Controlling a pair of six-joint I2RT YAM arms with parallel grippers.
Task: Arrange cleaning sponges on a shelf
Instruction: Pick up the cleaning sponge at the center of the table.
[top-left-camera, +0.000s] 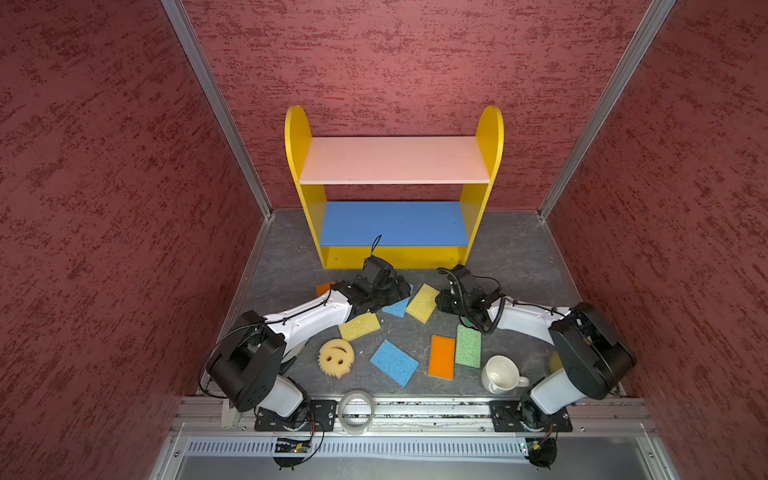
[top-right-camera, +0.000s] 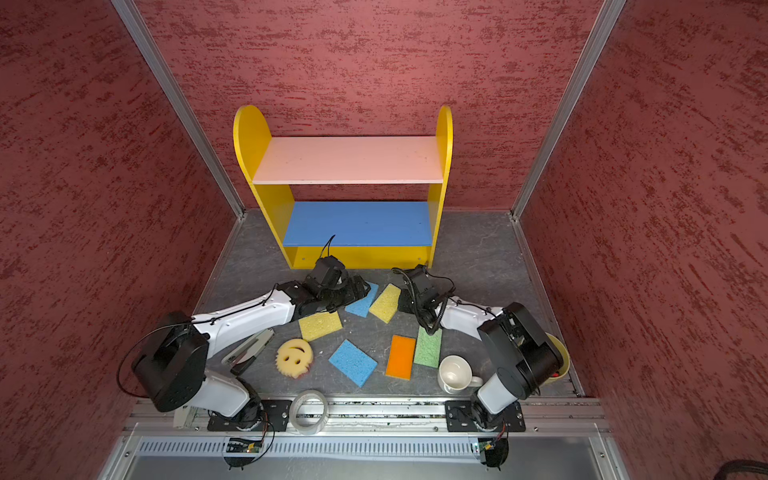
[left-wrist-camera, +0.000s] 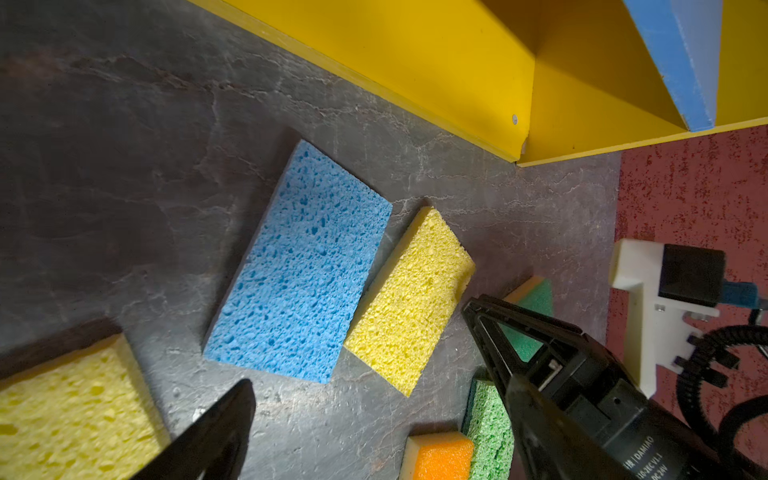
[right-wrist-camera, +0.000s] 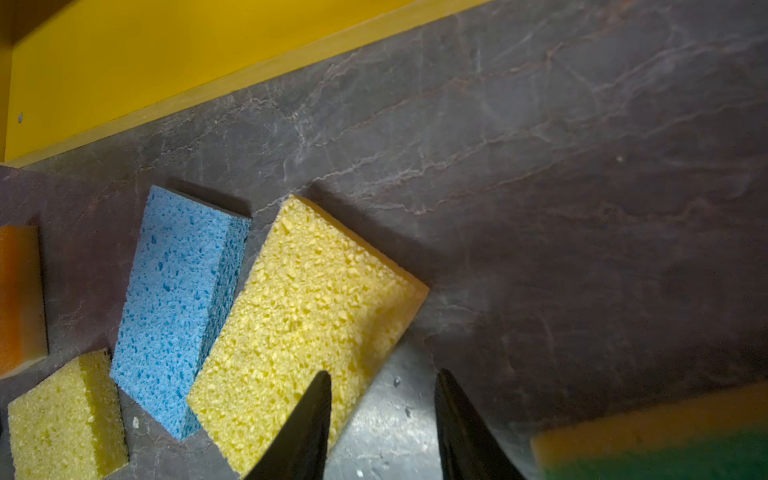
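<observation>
The shelf (top-left-camera: 395, 160) stands at the back of the desk (top-left-camera: 511, 257) against the red wall. Its pink and blue boards are bare, and its yellow base edge is just behind both arms. All the sponges lie on the desk in front of it.

The left pincer (left-wrist-camera: 374, 395) hangs low with its jaws wide apart and nothing between them. Ahead of it a blue sponge (left-wrist-camera: 303, 266) and a yellow sponge (left-wrist-camera: 409, 299) lie side by side, their long edges touching at one end and parting toward the shelf. A narrow strip of bare desk separates this pair from the shelf's base edge.

The right pincer (right-wrist-camera: 384, 374) faces the same yellow sponge from the other side. Its jaws are apart with bare desk in the gap, and one finger (right-wrist-camera: 307, 424) is over the sponge's near edge. A yellow-backed green sponge (right-wrist-camera: 665, 453) lies just beside this pincer, outside its jaws.

Nearer the front, in a top view, lie another yellow sponge (top-left-camera: 360, 326), the smiley sponge (top-left-camera: 336, 357) and a second blue sponge (top-left-camera: 394, 362). An orange sponge (top-left-camera: 442, 356) lies just beside a green sponge (top-left-camera: 468, 345). A white mug (top-left-camera: 500, 374) sits near those two, and a tape ring (top-left-camera: 356, 411) rests on the front rail. The widest open room is the bare desk on either side of the shelf.
</observation>
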